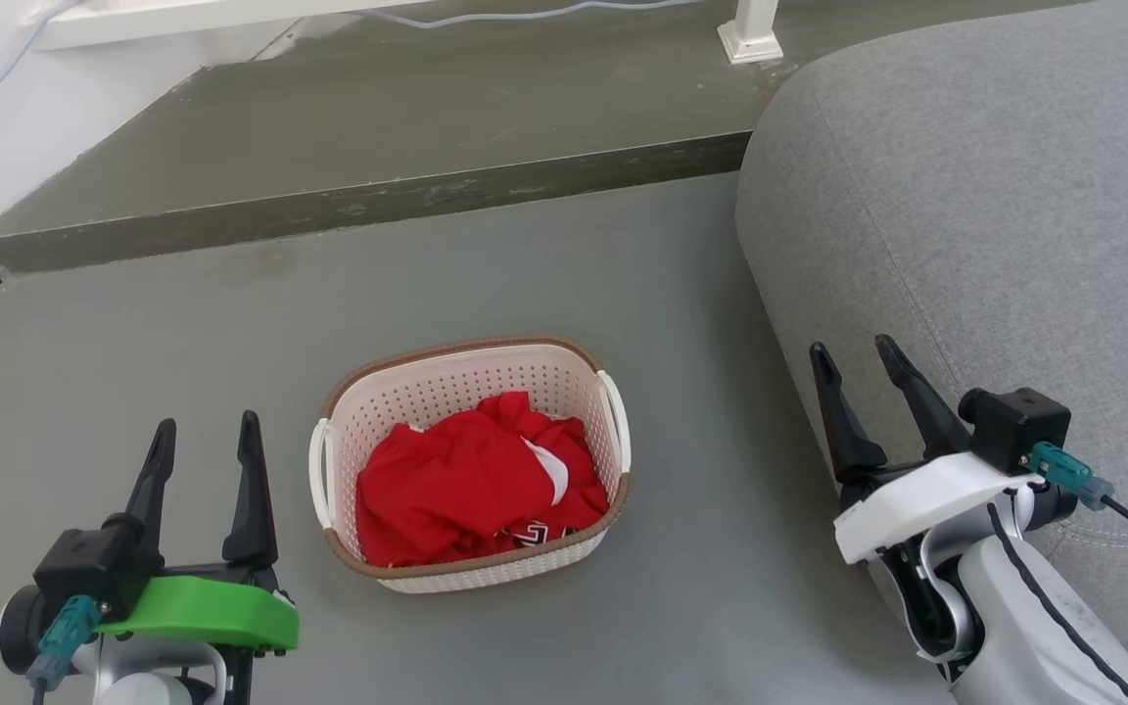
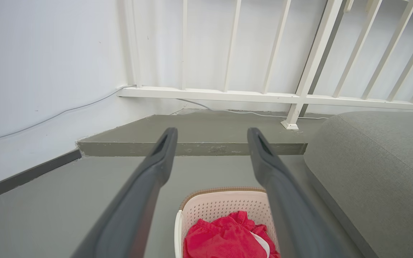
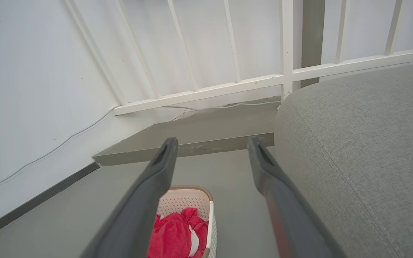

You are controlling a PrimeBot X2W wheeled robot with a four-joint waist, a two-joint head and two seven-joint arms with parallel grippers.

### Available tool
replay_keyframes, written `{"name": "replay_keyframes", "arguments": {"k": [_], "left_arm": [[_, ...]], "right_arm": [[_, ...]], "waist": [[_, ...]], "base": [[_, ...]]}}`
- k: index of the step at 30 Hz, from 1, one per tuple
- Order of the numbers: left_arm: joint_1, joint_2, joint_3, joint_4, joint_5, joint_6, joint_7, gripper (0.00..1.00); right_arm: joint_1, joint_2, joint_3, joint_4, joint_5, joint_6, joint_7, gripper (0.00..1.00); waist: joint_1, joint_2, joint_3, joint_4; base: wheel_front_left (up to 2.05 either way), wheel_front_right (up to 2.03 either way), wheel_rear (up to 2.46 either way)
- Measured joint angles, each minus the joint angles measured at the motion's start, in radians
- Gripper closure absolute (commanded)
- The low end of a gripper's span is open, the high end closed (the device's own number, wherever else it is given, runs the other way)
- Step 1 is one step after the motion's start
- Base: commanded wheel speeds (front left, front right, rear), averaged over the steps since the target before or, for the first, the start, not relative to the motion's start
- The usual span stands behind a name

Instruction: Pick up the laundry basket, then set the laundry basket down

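Most of the head view is flat grey floor (image 1: 182, 323), and a big grey fabric sofa (image 1: 995, 215) takes up the right side of the frame from top to bottom. Along the top runs a raised concrete step (image 1: 407, 108) with a worn front edge. In the left wrist view a white railing (image 2: 228, 94) stands on that step against the white wall (image 2: 48, 53), and a thin cable (image 2: 48, 119) trails along the wall. At the lower centre of the head view the laundry basket (image 1: 466, 387) sits on the floor, well apart from the step and near the sofa without touching it, brown rim up, with a white handle on each short side. A crumpled red garment (image 1: 456, 485) with a white patch lies inside it. At the lower left the left gripper (image 1: 208, 423) hangs just beside the basket, its fingers spread with nothing between them. At the lower right the right gripper (image 1: 852, 345) is in front of the sofa, its fingers likewise parted and empty. Neither gripper touches the basket.
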Motion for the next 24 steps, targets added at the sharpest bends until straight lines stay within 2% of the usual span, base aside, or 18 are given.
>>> {"name": "replay_keyframes", "arguments": {"k": [14, 15, 24], "left_arm": [[0.0, -0.002, 0.009, 0.002, 0.002, -0.012, 0.0, 0.0], [0.0, -0.003, 0.009, 0.002, 0.002, -0.014, 0.0, 1.0], [0.005, -0.013, 0.006, 0.056, -0.032, -0.016, 0.011, 1.0]], "right_arm": [[0.005, 0.019, -0.021, 0.006, -0.02, 0.016, 0.0, 0.0], [0.006, 0.02, -0.023, 0.006, -0.021, 0.016, 0.0, 1.0], [0.053, 0.033, -0.027, 0.038, 0.016, 0.016, 0.005, 1.0]], "waist": [[0.0, 0.0, 0.001, 0.002], [0.0, 0.0, 0.001, 0.002], [0.0, 0.0, -0.002, 0.004]], "base": [[0.0, 0.0, 0.0], [0.0, 0.0, 0.0], [0.0, 0.0, 0.0]]}}
